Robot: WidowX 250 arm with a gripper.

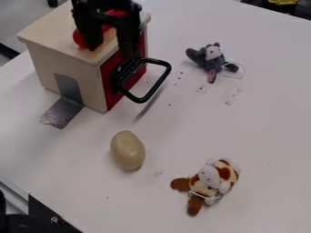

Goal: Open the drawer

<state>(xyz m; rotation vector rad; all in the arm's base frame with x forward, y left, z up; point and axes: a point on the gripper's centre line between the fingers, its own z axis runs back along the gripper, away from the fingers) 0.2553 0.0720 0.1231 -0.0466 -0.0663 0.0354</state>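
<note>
One drawer, red front (111, 82), in one wooden box (72, 45) at upper left; front looks flush with the box side. One black loop handle (163, 82) sticks out from it over the table. One gripper (110, 52) hangs over the box top, two fingers, apart; the one on the handle side reaches down near the handle's inner end, can't tell if touching. Red item (79, 39) on the box top, partly behind the gripper, number of pieces unclear. Grey tape (62, 113) runs from the box's other visible side onto the table.

Further out: two plush toys, one grey (213, 53) at upper right of the drawer, one white with brown patches (209, 179) at lower right. One yellowish potato-shaped thing (127, 150) below the box. All three lie on one white table (267, 113), well apart.
</note>
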